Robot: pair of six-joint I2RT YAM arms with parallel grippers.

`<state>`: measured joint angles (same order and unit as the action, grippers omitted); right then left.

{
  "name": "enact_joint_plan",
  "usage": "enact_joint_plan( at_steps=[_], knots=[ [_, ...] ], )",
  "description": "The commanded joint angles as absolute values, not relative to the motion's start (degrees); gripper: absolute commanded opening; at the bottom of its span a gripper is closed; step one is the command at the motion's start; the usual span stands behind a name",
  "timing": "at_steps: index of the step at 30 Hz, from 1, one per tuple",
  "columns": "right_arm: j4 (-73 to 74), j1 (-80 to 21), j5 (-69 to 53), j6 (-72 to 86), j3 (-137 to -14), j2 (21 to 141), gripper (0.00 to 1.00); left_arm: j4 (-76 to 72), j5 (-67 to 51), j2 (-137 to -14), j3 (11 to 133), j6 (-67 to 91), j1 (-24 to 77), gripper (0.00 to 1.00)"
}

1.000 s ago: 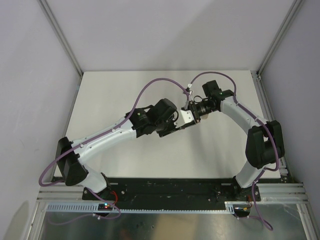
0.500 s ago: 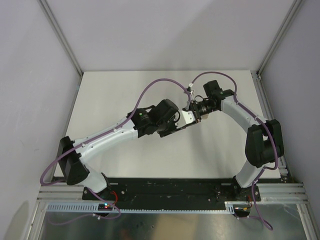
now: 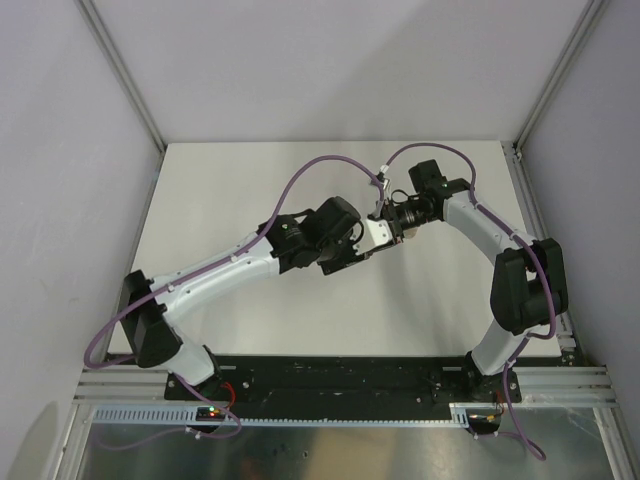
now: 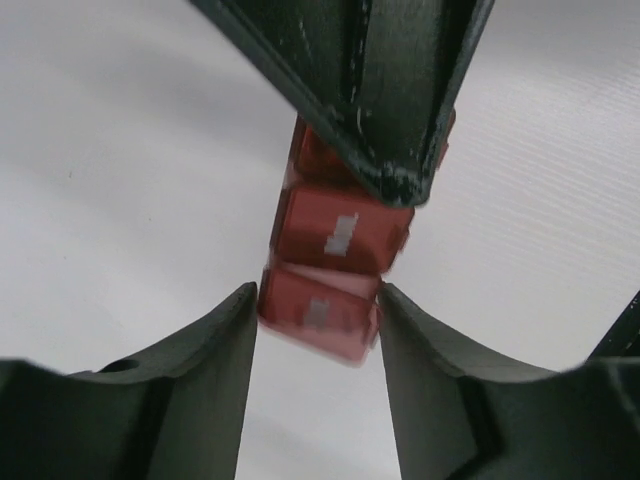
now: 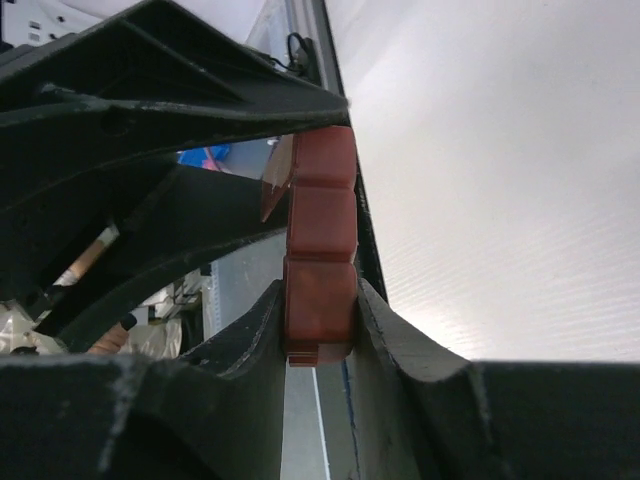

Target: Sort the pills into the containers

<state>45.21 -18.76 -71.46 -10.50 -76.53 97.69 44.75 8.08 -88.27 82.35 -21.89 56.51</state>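
Holding: the containers, one dark red strip of three small square compartments, pinched at one end by my right gripper, with my left jaws open around the other.
Containers: the strip sits between my fingertips over the white table, about mid-table in the overhead view, where my wrists hide it. I cannot tell whether it touches the surface.
Markings: in the left wrist view the two nearer compartments each carry a pale mark on the face. The picture is too blurred to read them.
Sliver: in the right wrist view a thin orange-red sliver stands out from the side of the far compartment. I cannot tell whether it is a raised lid.
Left gripper: my jaws are opening around one end compartment, a finger at each side.
Right gripper: my jaws clamp the opposite end, both fingers tight against the red plastic.
Meeting: my grippers face each other tip to tip. One right finger overlaps the strip's far end in the left wrist view.
Arms: white links and black joints, reaching inward from the near edge to form an arch.
Cable: purple, looping above each arm.
Surroundings: pale walls on three sides and a metal rail along the near edge.
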Motion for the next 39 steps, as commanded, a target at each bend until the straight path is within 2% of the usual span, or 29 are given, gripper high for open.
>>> enact_joint_plan(
  at_steps=[1, 6, 9, 13, 17, 21, 28, 33, 35, 37, 39],
  knots=[
    [45.2, -19.4, -77.2, -9.6, -78.9, 97.0, 0.00, 41.8, 8.1, -89.0, 85.3, -21.7, 57.1, 0.61],
    [45.4, -19.3, -77.1, -9.8, -78.9, 96.8, 0.00, 41.5, 7.6, -88.2, 85.2, -22.9, 57.1, 0.83],
    [45.6, -19.1, -77.2, -9.9, -79.0, 96.6, 0.00, 41.0, 7.2, -87.6, 84.8, -23.7, 57.1, 0.91],
    [46.0, -19.1, -77.4, -10.4, -78.9, 96.6, 0.00, 40.1, 6.8, -87.2, 84.0, -24.5, 57.1, 0.95],
    [46.3, -18.9, -77.8, -10.6, -78.9, 96.4, 0.00, 39.6, 6.1, -86.9, 82.8, -26.1, 57.0, 0.93],
    [46.5, -18.4, -78.1, -10.8, -78.9, 96.1, 0.00, 39.6, 4.7, -86.6, 81.4, -27.7, 56.6, 0.79],
    [46.8, -18.1, -78.3, -11.1, -78.9, 95.9, 0.00, 39.6, 2.6, -86.4, 80.1, -28.5, 55.5, 0.47],
    [46.5, -18.3, -78.1, -10.7, -78.9, 95.8, 0.02, 39.6, 1.7, -86.4, 80.3, -28.4, 55.5, 0.13],
    [46.5, -18.3, -77.8, -10.5, -79.0, 95.8, 0.09, 39.6, 1.5, -86.5, 80.4, -28.1, 55.5, 0.03],
    [46.2, -18.2, -77.5, -10.1, -78.9, 95.7, 0.19, 39.6, 1.4, -86.6, 80.4, -27.8, 55.5, 0.01],
    [46.0, -18.3, -77.1, -9.7, -78.9, 95.6, 0.38, 39.6, 1.3, -86.6, 80.4, -27.6, 55.5, 0.00]
  ],
)
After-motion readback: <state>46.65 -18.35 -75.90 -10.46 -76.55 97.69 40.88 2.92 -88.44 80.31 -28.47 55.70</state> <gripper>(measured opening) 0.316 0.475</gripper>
